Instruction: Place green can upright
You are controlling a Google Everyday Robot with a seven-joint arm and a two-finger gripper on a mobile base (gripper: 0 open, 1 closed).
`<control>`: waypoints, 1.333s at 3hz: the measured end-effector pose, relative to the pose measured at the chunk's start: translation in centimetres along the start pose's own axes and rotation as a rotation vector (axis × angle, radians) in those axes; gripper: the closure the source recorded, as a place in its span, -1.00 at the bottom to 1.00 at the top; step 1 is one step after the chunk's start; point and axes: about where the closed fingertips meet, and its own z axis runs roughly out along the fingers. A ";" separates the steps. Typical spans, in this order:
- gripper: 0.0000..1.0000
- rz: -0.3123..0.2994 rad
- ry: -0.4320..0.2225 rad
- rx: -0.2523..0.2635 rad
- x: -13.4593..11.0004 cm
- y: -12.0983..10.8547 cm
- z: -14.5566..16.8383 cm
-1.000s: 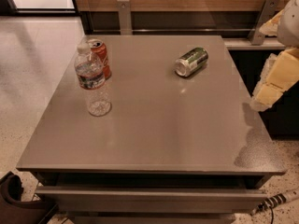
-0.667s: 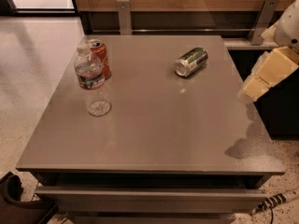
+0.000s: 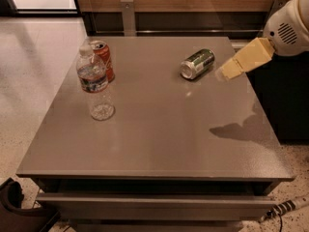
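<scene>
The green can point(image 3: 197, 64) lies on its side on the grey table point(image 3: 159, 129), toward the far right, its silver end facing the front left. My gripper point(image 3: 227, 72) comes in from the right on the white arm point(image 3: 288, 25), with tan fingers pointing left and down. Its tip hangs just right of the can, a short gap between them, above the table top. Its shadow falls on the table near the right edge.
A clear water bottle point(image 3: 94, 83) stands upright at the table's left, with a red-orange soda can point(image 3: 103, 59) upright just behind it. A wooden wall with a metal rail runs behind the table. A dark object point(image 3: 14, 209) and a cable point(image 3: 285, 208) lie on the floor in front.
My gripper has moved left and up from beside the table's right edge to just right of the green can. The can, bottle and soda can have not moved.
</scene>
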 end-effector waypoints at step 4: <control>-1.00 0.365 0.012 0.033 -2.7 -5.9 2.7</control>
